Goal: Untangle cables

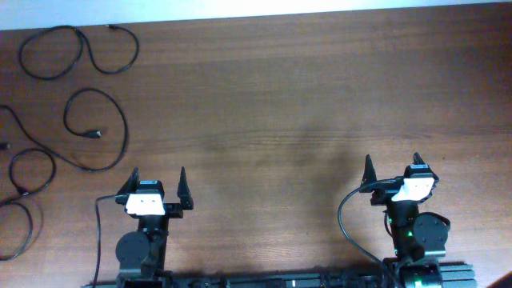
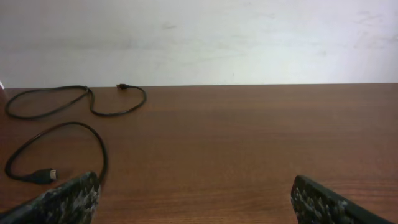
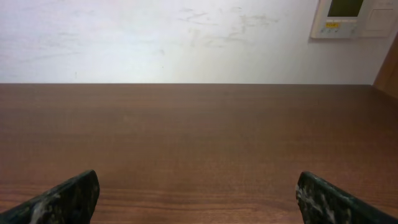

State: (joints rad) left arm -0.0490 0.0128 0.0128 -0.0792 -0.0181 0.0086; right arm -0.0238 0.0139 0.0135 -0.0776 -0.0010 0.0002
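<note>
Thin black cables lie apart in loose loops at the table's left side. One cable (image 1: pixel 80 50) curls at the far left corner and also shows in the left wrist view (image 2: pixel 93 106). A second cable (image 1: pixel 104 132) loops nearer, with its plug end in the left wrist view (image 2: pixel 43 176). A third cable (image 1: pixel 28 180) curls at the left edge. My left gripper (image 1: pixel 158 182) is open and empty, just right of the second cable. My right gripper (image 1: pixel 392 166) is open and empty at the right, far from the cables.
The wooden table (image 1: pixel 280 104) stretches between the arms. A white wall (image 3: pixel 186 37) stands behind its far edge, with a wall control panel (image 3: pixel 348 17) at the upper right. Thick black wires run along both arm bases.
</note>
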